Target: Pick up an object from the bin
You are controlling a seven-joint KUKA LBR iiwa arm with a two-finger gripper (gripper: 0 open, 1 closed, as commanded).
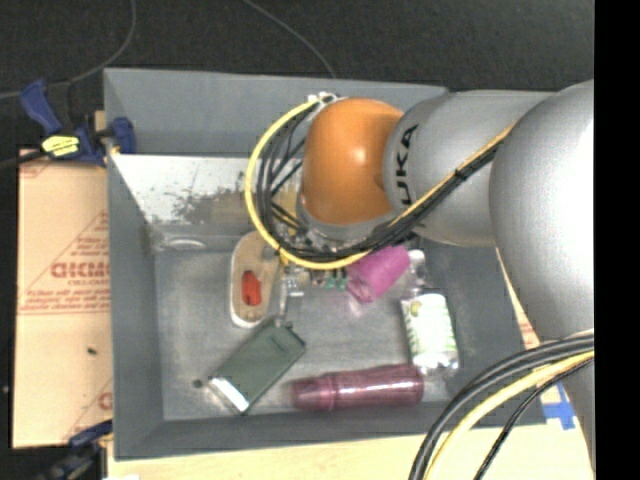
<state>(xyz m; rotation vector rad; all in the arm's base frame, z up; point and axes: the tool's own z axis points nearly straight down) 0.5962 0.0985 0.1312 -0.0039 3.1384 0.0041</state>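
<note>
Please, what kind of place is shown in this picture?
Probably a robotics lab's grasping test cell: a KUKA arm reaches over a grey metal bin holding loose oddments such as a maroon cylinder and a pink cup.

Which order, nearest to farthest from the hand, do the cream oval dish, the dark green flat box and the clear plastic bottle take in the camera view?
1. Cream oval dish, just beside the hand, on the view's left.
2. Dark green flat box, below it.
3. Clear plastic bottle, at the view's right.
</note>
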